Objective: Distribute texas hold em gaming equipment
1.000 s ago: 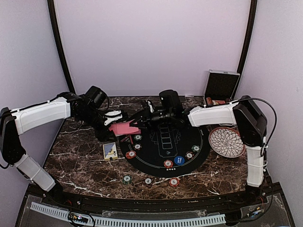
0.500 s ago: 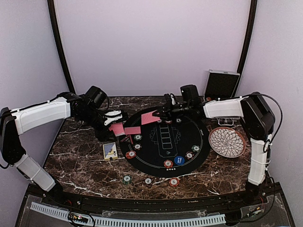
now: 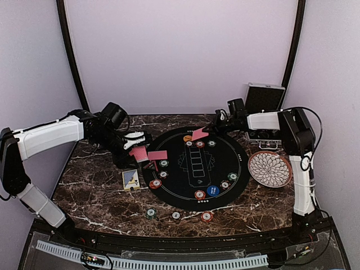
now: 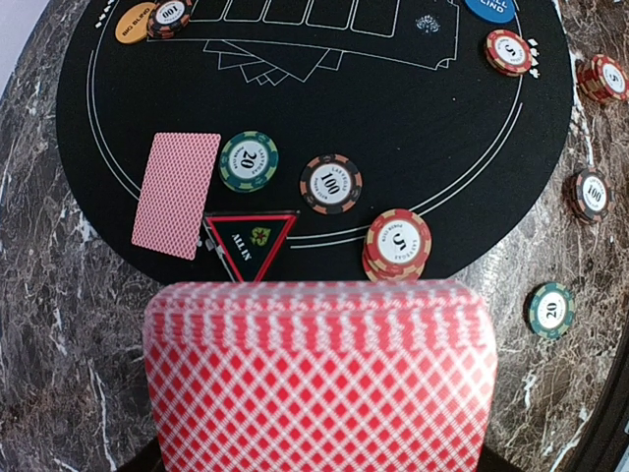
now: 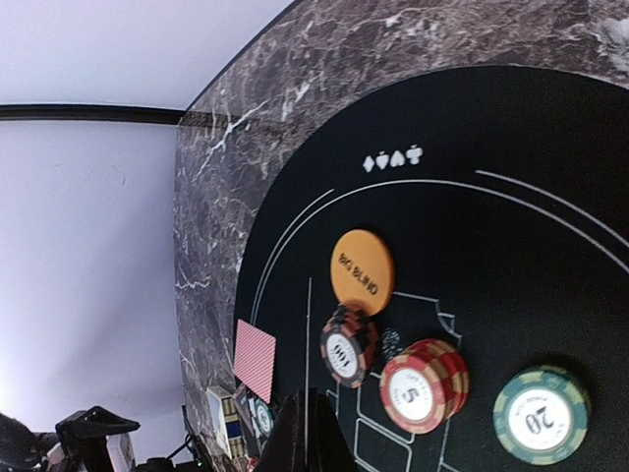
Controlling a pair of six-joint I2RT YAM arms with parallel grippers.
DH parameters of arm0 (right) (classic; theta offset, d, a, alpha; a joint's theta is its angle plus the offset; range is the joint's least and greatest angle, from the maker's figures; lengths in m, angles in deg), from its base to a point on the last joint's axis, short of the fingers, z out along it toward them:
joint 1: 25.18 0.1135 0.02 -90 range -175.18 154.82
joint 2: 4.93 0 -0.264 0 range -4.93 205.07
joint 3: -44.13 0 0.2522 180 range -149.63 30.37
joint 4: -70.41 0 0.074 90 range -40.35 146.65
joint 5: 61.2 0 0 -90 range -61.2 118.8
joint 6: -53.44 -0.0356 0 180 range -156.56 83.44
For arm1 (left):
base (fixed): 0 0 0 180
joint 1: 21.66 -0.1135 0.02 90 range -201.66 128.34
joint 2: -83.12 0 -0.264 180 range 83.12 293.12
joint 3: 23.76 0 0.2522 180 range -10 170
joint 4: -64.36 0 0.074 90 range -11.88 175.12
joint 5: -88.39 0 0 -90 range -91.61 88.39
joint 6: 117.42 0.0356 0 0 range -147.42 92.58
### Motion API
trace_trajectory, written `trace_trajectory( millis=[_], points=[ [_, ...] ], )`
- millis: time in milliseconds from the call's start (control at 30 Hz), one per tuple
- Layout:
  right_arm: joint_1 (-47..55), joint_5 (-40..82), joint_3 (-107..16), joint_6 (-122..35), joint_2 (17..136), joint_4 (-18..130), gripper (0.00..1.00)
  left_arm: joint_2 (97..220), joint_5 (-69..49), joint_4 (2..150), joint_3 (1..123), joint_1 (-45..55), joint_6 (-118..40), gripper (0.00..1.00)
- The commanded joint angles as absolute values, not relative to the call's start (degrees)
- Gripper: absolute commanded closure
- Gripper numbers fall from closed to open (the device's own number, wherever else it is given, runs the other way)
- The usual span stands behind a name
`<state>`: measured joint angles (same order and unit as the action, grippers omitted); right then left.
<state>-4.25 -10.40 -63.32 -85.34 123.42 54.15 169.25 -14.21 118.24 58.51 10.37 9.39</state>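
Looks like the dealing step: cards going out singly to seats around the black mat (image 3: 180, 185), with chips and buttons already placed.

Far left, off the mat's 9 o'clock rim: grips the red-backed deck (image 4: 319, 393) in the left gripper (image 3: 136, 147), jaws clenched on it, card backs facing up. Just inside the rim at 10 o'clock, shows one dealt card (image 3: 157, 154) lying face down, close to a green chip (image 4: 249, 161), a black chip (image 4: 331, 184), a red stack (image 4: 398, 244) and an "ALL IN" triangle (image 4: 251, 236).

Toward 6 o'clock, finds the blue button (image 3: 212, 190) among more chips on the felt, plus three loose chips (image 3: 176, 215) off the mat on the marble.

At 12 o'clock, pinches a single card (image 3: 198, 134) in the right gripper (image 3: 209, 130), fingers shut on it and the card tilted over the far rim near the orange button (image 5: 362, 271). Cannot tell whether its low corner touches the felt.

At 3 o'clock, off the mat, leaves the patterned plate (image 3: 253, 169) out of play.

Next, probably calls for lowering the held card flat and face down onto free felt at 12 o'clock, clear of the chips there. Then needs a release, a withdrawal, and likely another trip to the deck.
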Motion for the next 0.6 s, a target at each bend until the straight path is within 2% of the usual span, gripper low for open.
trace_trajectory(
  millis=[0, 433, 567],
  points=[
    [-4.99, -8.46, -68.67, -83.75, 126.97, 51.90, 1.00, 167.35, -15.17, 119.24, 59.06, 10.30, 9.14, 0.89],
    [-5.76, -6.62, -83.99, -84.64, 138.61, 48.22, 0.99, 166.79, -15.45, 119.47, 58.35, 10.33, 8.83, 0.90],
    [-5.76, -5.27, -86.60, -83.20, 140.05, 45.92, 0.84, 166.55, -15.45, 119.51, 58.21, 10.29, 8.96, 0.90]
  ],
)
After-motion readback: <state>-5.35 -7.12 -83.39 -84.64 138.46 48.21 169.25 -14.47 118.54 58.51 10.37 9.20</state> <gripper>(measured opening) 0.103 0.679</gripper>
